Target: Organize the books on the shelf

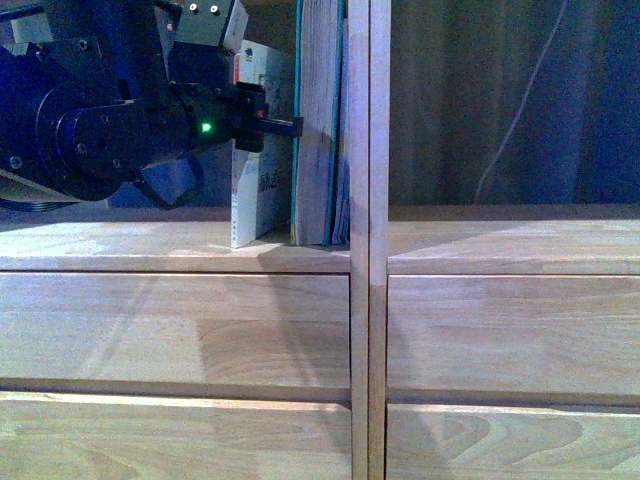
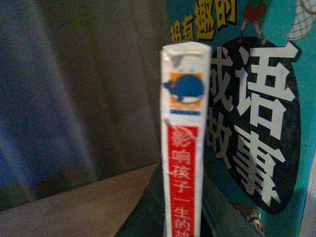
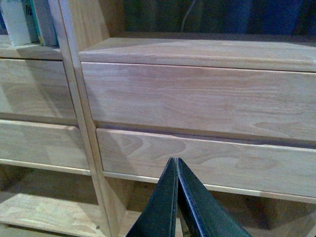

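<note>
The robot's left claw (image 1: 285, 127) reaches in from the left at the upper board of a pale wooden bookcase (image 1: 175, 320), its dark fingers (image 1: 280, 126) level with the white paperback (image 1: 255, 190). The paperback stands upright on the board in the left column. Just beside it on its right, against the central upright, stands the taller teal book (image 1: 318, 130), its greyish page edges facing out. In the left wrist view the paperback's spine (image 2: 183, 148) fills the middle of the picture, white with a blue whale emblem over a red band of Asian lettering, and dark finger shapes flank its lower end on both sides. The teal book's cover (image 2: 256, 123), with large white characters on a dark oval, stands close behind it. The left claw appears to pinch the paperback, though the pads themselves are mostly hidden. The right claw (image 3: 176, 168) hangs before the bookcase's right column, its two dark fingers pressed together with nothing between them, pointing at the plain drawer fronts (image 3: 197, 98). The open compartment above those drawers shows a dark curtain (image 1: 500, 100) behind it.
</note>
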